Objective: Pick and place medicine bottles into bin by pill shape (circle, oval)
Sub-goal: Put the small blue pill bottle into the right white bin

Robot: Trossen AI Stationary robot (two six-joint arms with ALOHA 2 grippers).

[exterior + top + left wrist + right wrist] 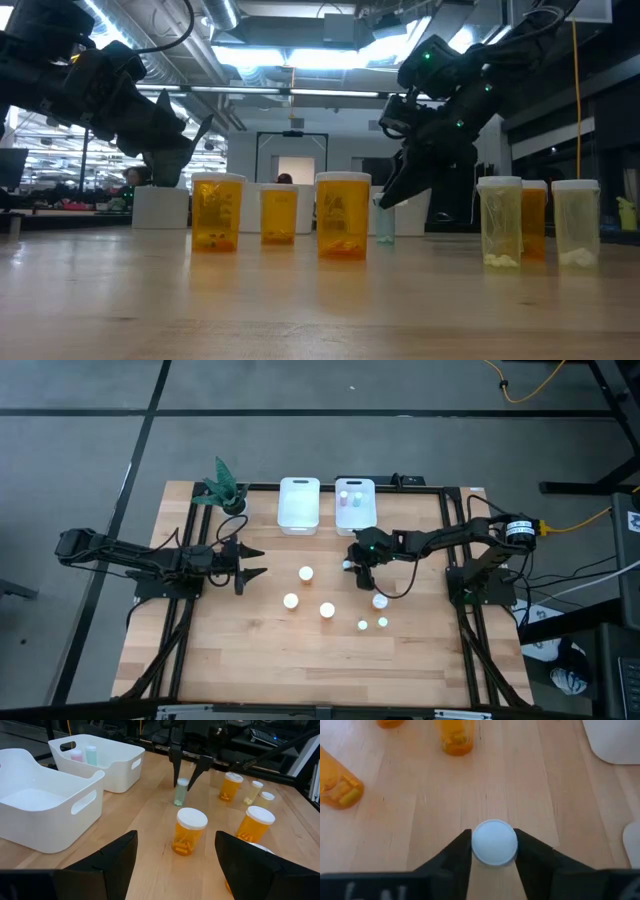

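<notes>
My right gripper (352, 566) is shut on a small pale green bottle with a white cap (494, 842), which stands on the table in front of the right bin; it also shows in the left wrist view (181, 794) and the low view (385, 222). My left gripper (262, 561) is open and empty, level above the table, left of the bottles; an orange bottle (189, 832) stands ahead of it. Three more orange bottles (291, 600) (327, 610) (380, 601) and two small pale ones (363, 625) (383, 622) stand on the table. My right gripper pinches the small bottle at its white cap (475, 845) between its two fingers, one on each side. The fingers (177, 770) come from above, pointing down. The bottle stands upright with its base on the table.
Two white bins stand side by side at the far edge: the left one (299, 520) shows nothing inside, the right one (368, 510) holds a pink and a bluish bottle (76, 755). A small potted green plant (224, 488) stands at the far left.
</notes>
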